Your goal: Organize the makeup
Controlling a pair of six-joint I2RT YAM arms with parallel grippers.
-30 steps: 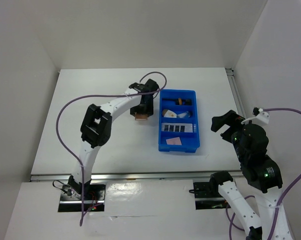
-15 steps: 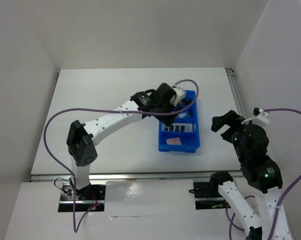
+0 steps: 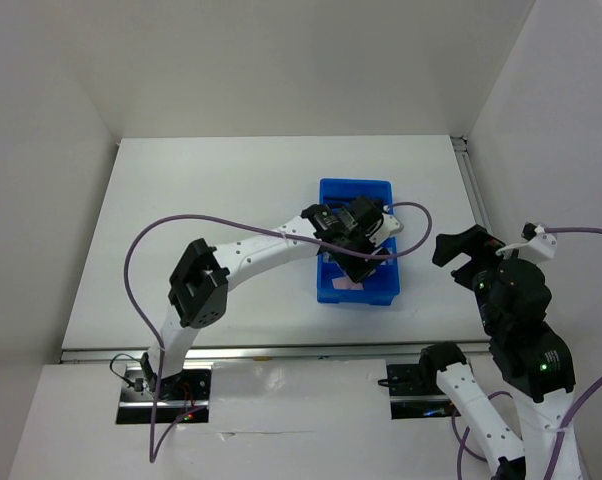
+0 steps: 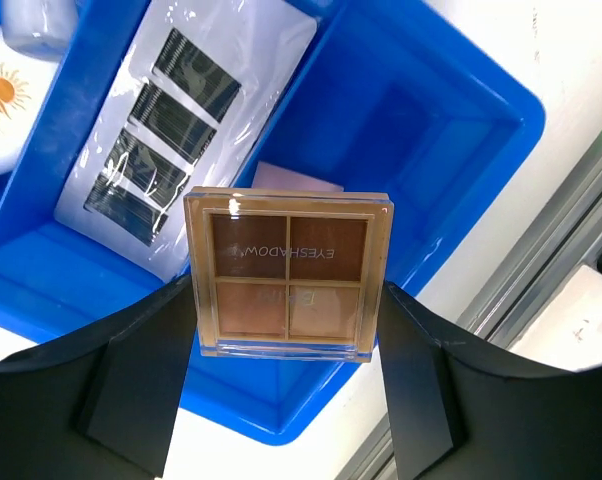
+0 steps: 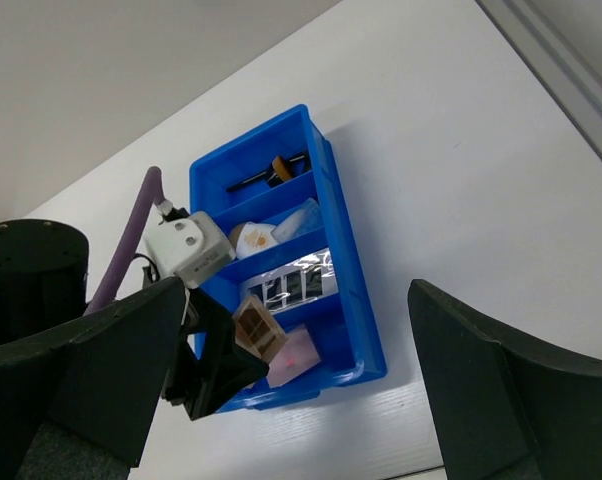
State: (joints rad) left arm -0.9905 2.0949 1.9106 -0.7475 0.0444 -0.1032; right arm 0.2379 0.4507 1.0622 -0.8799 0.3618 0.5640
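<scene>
2 arms: left claw (image 4: 286, 335) stretched over blue tray (image 4: 451, 130), clamping brown compact (image 4: 286, 275); right claw (image 3: 463, 247) raised aside, spread wide.

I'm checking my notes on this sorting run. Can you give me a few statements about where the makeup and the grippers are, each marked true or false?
1. The left gripper grips a brown eyeshadow compact by its sides. True.
2. That compact lies flat in the blue tray. False: it is held between the fingers over the tray's near end compartment.
3. The right gripper holds the strip palette. False: it is open and empty, off to the tray's side, and the palette lies in the tray.
4. A pink compact lies in the near end compartment. True.
</scene>
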